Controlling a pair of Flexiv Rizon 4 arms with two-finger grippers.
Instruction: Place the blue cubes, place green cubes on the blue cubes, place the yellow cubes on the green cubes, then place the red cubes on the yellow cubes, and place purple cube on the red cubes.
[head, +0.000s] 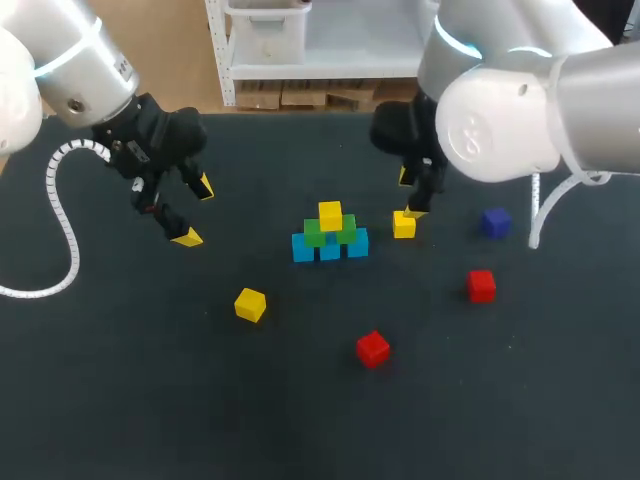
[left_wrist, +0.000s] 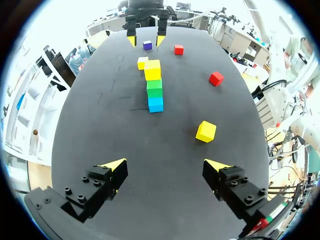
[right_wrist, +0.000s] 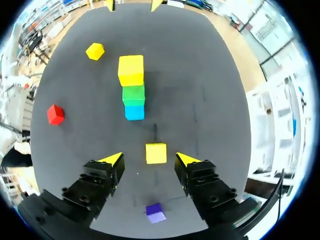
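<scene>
My left claw (head: 195, 212) hangs wide open and empty over the table (head: 130, 400), well apart from the stack. My right claw (head: 409, 196) is partly open, with a loose yellow cube (right_wrist: 156, 153) lying between its tips, untouched. In the middle, 3 blue cubes (head: 330, 248) carry 2 green cubes (head: 315, 233) and 1 top yellow cube (head: 330, 214). A second yellow cube (head: 250, 304), 2 red cubes (head: 481, 285) and the purple cube (head: 495, 222) lie scattered.

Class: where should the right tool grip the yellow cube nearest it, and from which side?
Likely its two opposite side faces, from straight above: the yellow cube sits flat, clear of the stack, its sides roughly square to the open right tool.
</scene>
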